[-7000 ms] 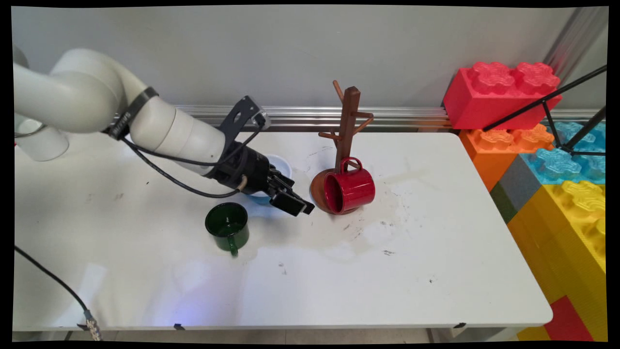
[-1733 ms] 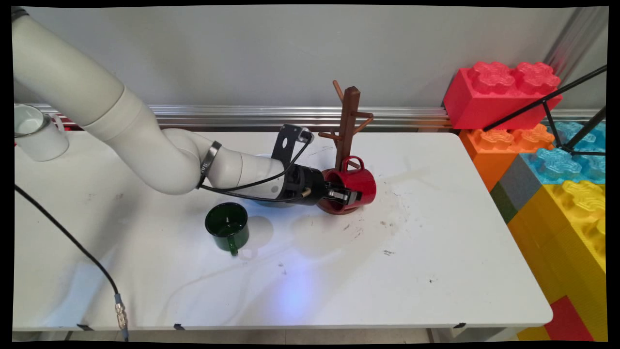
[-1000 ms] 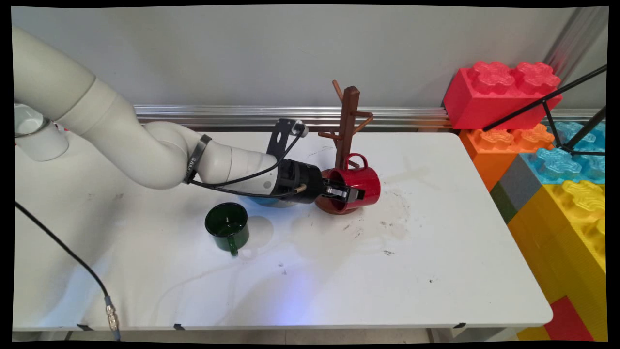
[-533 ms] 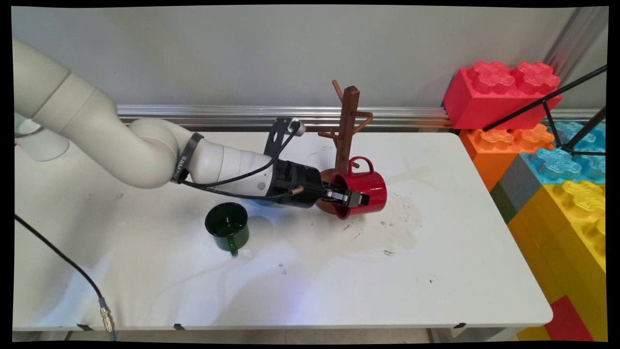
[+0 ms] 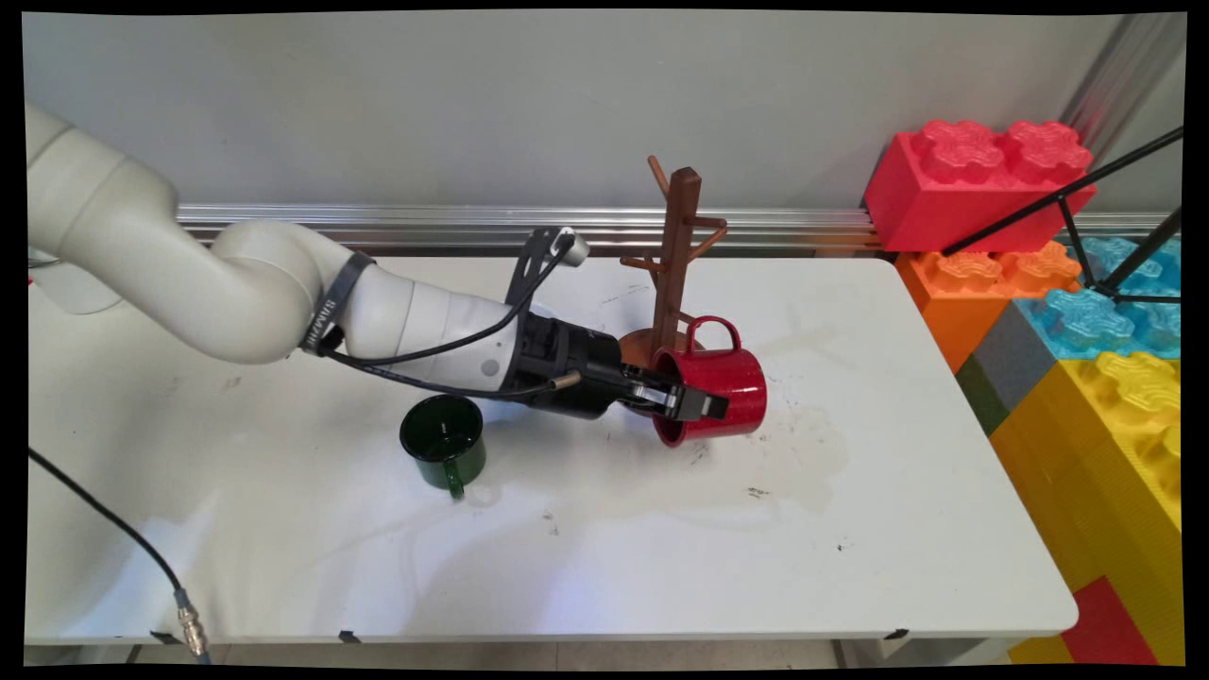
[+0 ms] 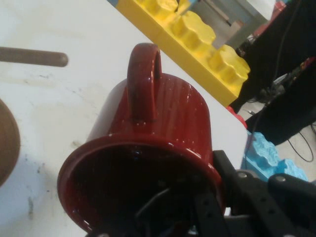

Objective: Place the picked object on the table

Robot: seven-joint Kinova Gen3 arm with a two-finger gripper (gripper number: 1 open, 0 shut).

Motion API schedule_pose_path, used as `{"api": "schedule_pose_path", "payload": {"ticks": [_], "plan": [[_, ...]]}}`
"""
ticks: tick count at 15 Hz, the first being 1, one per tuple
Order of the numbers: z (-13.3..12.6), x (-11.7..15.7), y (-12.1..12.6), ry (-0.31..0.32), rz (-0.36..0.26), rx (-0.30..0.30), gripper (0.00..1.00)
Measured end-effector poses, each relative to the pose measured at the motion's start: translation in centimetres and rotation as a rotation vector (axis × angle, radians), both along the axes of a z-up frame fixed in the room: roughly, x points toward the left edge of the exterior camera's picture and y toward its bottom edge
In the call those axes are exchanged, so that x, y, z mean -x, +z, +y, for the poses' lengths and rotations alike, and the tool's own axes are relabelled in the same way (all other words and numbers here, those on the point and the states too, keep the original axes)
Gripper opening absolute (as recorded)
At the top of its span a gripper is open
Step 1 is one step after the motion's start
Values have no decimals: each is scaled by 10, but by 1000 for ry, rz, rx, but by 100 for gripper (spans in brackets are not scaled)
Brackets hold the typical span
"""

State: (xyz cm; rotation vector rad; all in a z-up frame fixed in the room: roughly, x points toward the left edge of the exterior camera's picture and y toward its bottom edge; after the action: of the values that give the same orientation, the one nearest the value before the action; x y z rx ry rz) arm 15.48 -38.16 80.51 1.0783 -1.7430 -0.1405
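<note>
Main view, claw: my claw (image 5: 694, 404) is clamped on the rim wall of the red mug (image 5: 713, 392), one finger inside the mouth, one outside; I come in from the left
Main view, red mug: on its side, long axis running left to right in line with my claw, mouth toward me, handle up; just right of the mug tree (image 5: 675, 255) and its round base; whether it rests on the desk (image 5: 850, 529) I cannot tell
Main view, nearby: green mug (image 5: 443, 445) upright, left of my claw, apart from it
Hand view, red mug: red mug (image 6: 148, 148) fills the frame, open mouth facing me, handle on top; my finger (image 6: 232, 182) lies against the rim's outer right side
</note>
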Motion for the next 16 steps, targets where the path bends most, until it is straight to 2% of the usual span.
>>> {"api": "schedule_pose_path", "payload": {"ticks": [8, 16], "plan": [[6, 7, 31, -92, -111, 37, 0], [-2, 35, 67, -150, -239, 55, 0]]}}
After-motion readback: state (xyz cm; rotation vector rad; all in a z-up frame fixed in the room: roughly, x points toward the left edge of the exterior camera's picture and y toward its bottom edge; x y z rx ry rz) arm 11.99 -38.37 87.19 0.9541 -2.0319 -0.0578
